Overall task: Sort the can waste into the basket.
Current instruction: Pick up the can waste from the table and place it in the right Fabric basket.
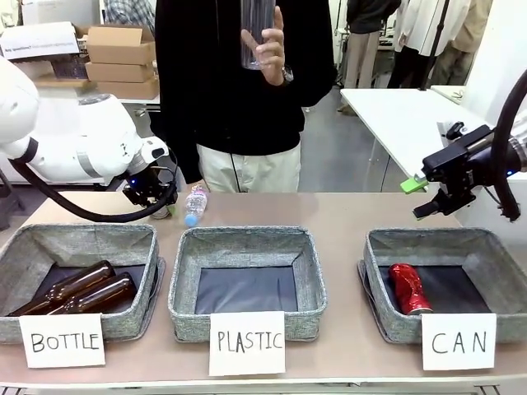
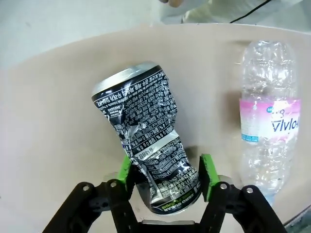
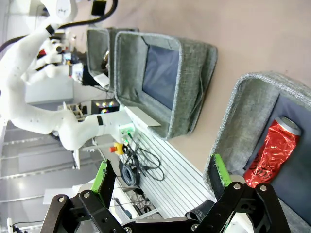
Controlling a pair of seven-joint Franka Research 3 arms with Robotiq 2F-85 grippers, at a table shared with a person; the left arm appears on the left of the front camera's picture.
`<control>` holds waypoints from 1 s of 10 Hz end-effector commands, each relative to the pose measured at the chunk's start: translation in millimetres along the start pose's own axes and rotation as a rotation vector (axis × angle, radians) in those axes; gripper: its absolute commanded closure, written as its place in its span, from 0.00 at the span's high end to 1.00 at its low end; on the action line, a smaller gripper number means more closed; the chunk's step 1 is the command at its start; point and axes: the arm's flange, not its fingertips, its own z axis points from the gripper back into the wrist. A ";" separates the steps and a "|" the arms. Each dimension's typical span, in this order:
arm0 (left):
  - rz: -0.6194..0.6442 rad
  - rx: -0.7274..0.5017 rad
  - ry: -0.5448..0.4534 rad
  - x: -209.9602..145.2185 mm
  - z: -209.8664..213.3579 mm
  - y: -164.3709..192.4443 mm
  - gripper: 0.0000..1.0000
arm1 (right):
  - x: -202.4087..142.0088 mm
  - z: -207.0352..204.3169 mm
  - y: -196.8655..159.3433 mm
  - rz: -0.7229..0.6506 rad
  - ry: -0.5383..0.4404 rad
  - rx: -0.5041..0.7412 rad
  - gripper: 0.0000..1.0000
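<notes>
**Dark can point(image 2: 146, 131) between the left pads point(image 2: 208, 170), red can point(image 1: 409, 288) in the basket point(image 1: 395, 325)**

From the front, the left gripper point(image 1: 152, 196) sits low at the far side of the table point(image 1: 329, 214), just beside a clear plastic bottle point(image 1: 195, 204). What is between its fingers I can't make out from here. The left wrist view shows it. The dark can lies crumpled on the tabletop with its lower end between the green pads. The jaws stand about half open and the pads are close against the can's sides. Whether they actually pinch it I cannot tell. The plastic bottle lies near the can without touching it.

The right gripper point(image 1: 434, 193) hangs in the air over the far rim of the basket, the one signed "CAN". Its own wrist view shows what the front view does not: the jaws are spread wide and released, with nothing between them. Beyond them the red can lies on the basket's dark lining, close to one wall.

Across the table, a person's hand point(image 1: 270, 49) holds up a clear plastic container.
</notes>
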 end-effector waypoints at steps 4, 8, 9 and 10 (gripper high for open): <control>0.051 0.038 0.000 2.5 5.7 6.7 0.03 | 0.8 1.3 3.2 -0.020 -0.001 -0.014 1.00; 0.040 -0.064 -0.063 -21.4 108.8 17.5 0.00 | 0.8 1.3 3.2 -0.020 -0.001 -0.014 1.00; -0.059 -0.139 -0.062 -43.1 156.0 10.5 0.00 | 0.8 1.3 3.2 -0.020 -0.001 -0.014 1.00; -0.212 -0.200 -0.073 -80.2 207.6 -1.9 0.00 | 0.8 1.3 3.2 -0.020 -0.001 -0.014 1.00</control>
